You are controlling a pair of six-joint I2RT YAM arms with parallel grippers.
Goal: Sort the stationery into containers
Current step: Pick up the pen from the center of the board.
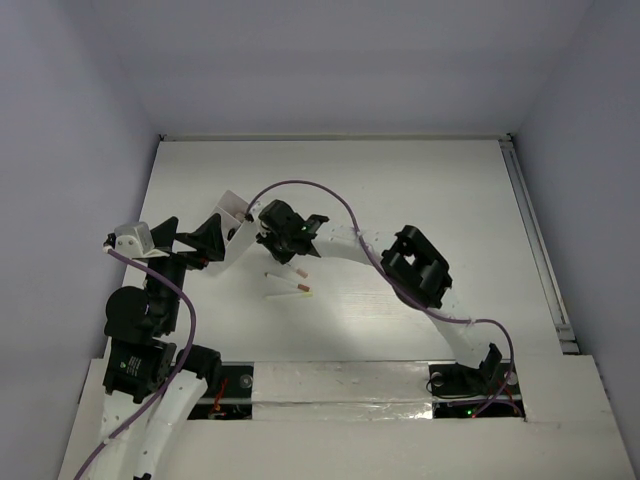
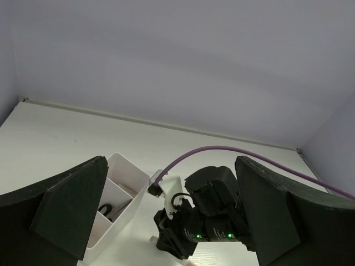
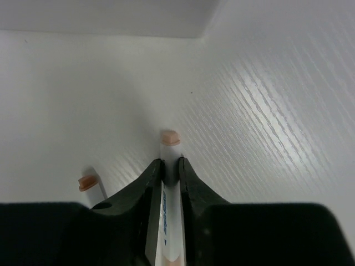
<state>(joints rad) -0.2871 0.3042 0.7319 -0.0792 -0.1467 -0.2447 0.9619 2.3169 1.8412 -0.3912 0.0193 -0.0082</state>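
Right pincer (image 3: 170, 166): closed on a pen (image 3: 170, 148). We see both fingers pressed flat against its sides.
Pen: white barrel with a peach-pink cap. It runs lengthwise between the fingers, and the end opposite the cap sticks out just past the tips.
Pen contact with table (image 3: 266, 111): we cannot tell whether the pen rests on it or is clear of it.
Second pen (image 3: 89, 183): white, with the same kind of cap. It lies on the table to the left of the right pincer's fingers, near them but apart from the gripped pen.
Top view: we note three white sticks just on the near side of the right pincer. The one that runs out from under its fingers is the gripped pen.
Left pincer (image 2: 171, 166): fully open and gripping nothing. Its fingers stand wide apart above the table.
Box (image 2: 125, 169): white, divided by thin walls. It sits ahead of the left pincer, just inside its left finger. From above it lies between the two pincers.
Scissors (image 2: 106, 210): black-handled, lying inside the box in the compartment next to the one farthest from the left pincer.
Right pincer seen from the left wrist: it sits ahead of the left pincer, between the open fingers and beside the box.
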